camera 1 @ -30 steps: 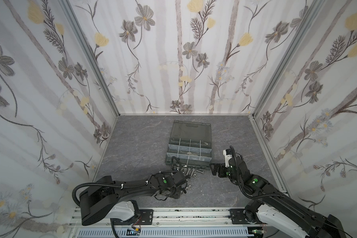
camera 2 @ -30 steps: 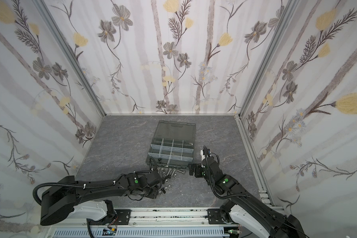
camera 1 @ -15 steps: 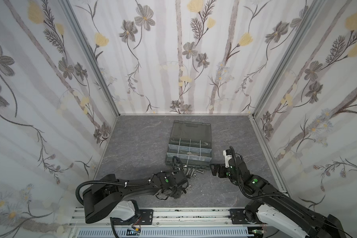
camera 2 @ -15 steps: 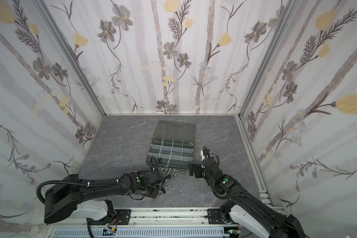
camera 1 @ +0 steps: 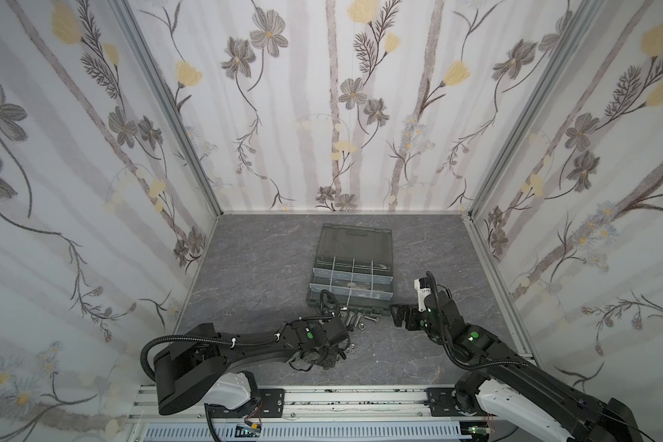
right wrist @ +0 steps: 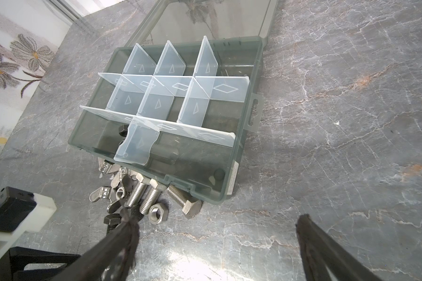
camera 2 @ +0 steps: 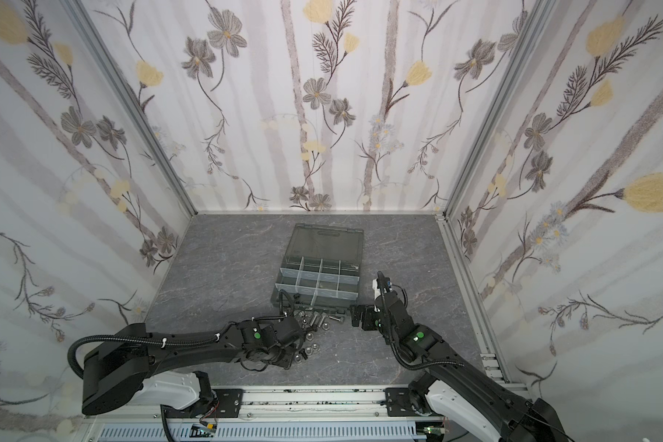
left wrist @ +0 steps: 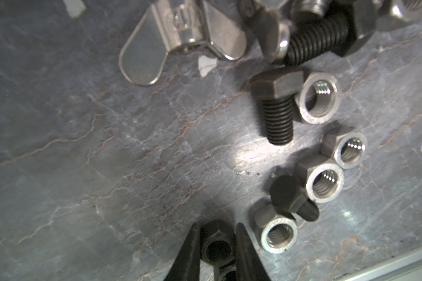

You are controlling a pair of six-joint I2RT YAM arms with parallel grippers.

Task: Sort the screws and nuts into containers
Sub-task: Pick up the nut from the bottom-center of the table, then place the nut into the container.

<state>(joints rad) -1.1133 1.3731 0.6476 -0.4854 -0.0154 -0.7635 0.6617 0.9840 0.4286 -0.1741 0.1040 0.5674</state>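
In the left wrist view my left gripper is low over the table, its two dark fingers pressed against the sides of a black nut. Beside it lie silver nuts and a black screw. In both top views this gripper works at the near edge of the pile. My right gripper hangs open over bare table by the case's front corner. Silver screws lie against the dark grey case. Its divided containers stand with the lid open.
Silver wing nuts are mixed into the pile. A black nut lies in a front compartment. The smoky lid lies flat behind the case. Flowered walls close three sides, with a metal rail along the front.
My left gripper's fingers have come together onto the black nut, and the left arm shifted slightly. The right arm has not moved.
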